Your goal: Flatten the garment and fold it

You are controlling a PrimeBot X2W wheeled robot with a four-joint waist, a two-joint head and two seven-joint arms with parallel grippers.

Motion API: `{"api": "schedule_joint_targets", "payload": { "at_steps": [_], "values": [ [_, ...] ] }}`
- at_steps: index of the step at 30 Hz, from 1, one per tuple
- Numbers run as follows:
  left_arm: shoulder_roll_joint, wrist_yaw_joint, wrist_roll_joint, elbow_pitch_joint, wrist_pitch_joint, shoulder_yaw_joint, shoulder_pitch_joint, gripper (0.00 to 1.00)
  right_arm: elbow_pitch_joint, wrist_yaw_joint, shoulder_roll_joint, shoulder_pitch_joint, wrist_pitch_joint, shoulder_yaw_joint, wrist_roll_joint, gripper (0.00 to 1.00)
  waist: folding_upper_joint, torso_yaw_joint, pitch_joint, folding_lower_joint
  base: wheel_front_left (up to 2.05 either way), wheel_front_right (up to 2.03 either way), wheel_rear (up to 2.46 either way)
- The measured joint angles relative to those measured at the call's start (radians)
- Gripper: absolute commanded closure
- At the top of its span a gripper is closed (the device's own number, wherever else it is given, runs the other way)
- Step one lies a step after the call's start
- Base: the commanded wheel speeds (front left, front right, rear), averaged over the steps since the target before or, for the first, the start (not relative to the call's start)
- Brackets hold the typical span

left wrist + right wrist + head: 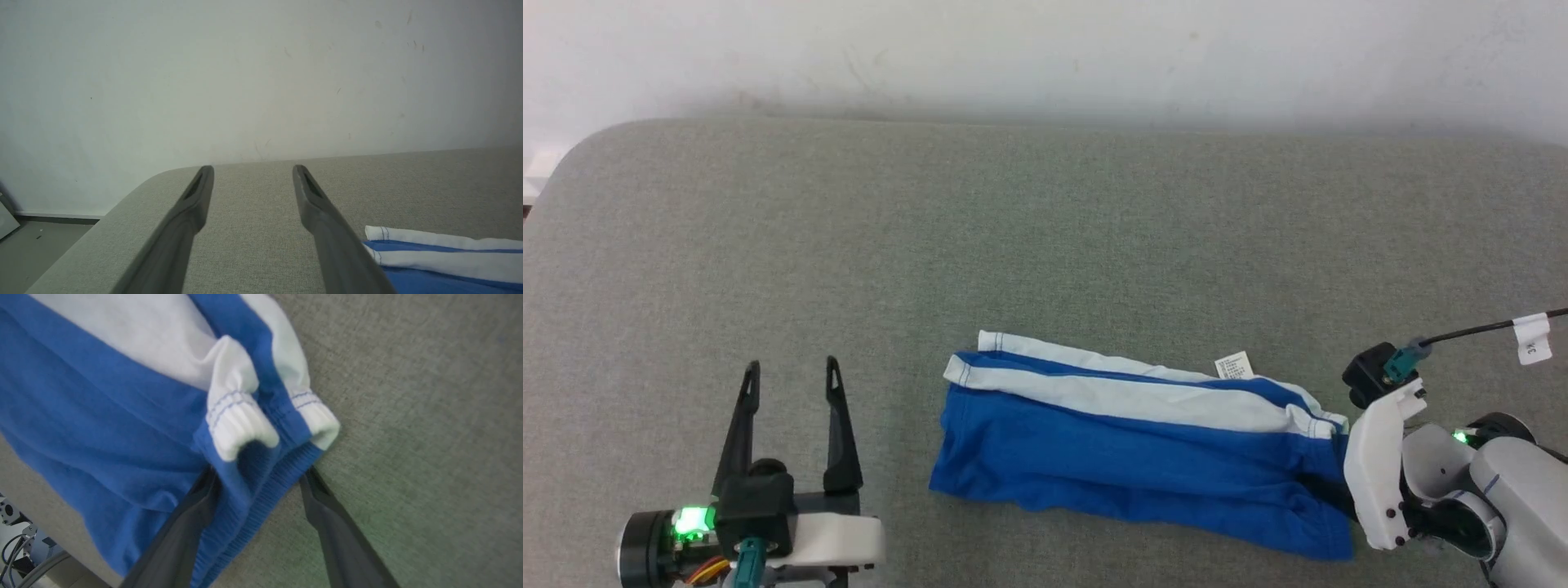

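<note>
The garment (1127,457) is lying limp on the bench (1045,229), off to the right of the left claw (792,371), which is gaping wide and empty. The right claw (259,475) is standing wide, straddling the ribbed waistband (261,502): light, floppy cloth, likely gripping best at that thicker band.
</note>
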Motion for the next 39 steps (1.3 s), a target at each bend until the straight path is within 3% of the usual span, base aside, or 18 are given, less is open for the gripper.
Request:
{"api": "schedule_joint_targets", "payload": {
  "at_steps": [1, 2, 10, 24, 32, 39],
  "values": [
    [-0.005, -0.01, 0.004, 0.005, 0.0, 0.01, 0.0, 0.0, -0.002, 0.0, 0.0, -0.004, -0.009, 0.006, -0.001, 0.44, 0.0, -0.002, 0.001, 0.0, 0.0, 0.0, 0.0],
    [-0.009, -0.016, 0.011, 0.007, 0.0, 0.019, 0.0, 0.0, -0.002, 0.0, -0.001, -0.006, -0.024, 0.009, -0.002, 1.0, 0.0, -0.005, 0.001, 0.0001, 0.0, 0.0, 0.0],
    [-0.028, -0.066, 0.059, 0.023, 0.0, 0.069, 0.002, 0.0, -0.037, 0.0, -0.021, -0.017, -0.114, 0.016, 0.023, 1.0, 0.0, -0.024, -0.025, 0.0003, 0.0, 0.0, 0.0],
    [-0.049, -0.075, 0.088, 0.03, 0.0, 0.077, 0.03, 0.0, -0.16, 0.0, -0.296, 0.019, -0.067, -0.112, 0.071, 1.0, 0.0, -0.048, -0.077, 0.0002, 0.0, 0.0, 0.0],
    [-0.056, -0.079, 0.091, 0.029, 0.0, 0.068, 0.041, 0.0, -0.401, 0.0, -0.294, 0.045, -0.015, -0.098, 0.09, 1.0, 0.0, -0.039, -0.073, 0.0001, 0.0, 0.0, 0.0],
    [-0.071, -0.086, 0.098, 0.024, 0.0, 0.048, 0.028, 0.0, -0.535, 0.0, -0.2, -0.021, 0.043, -0.013, 0.057, 1.0, 0.0, -0.018, -0.05, 0.0002, 0.0, 0.0, 0.0]
  ]
}}
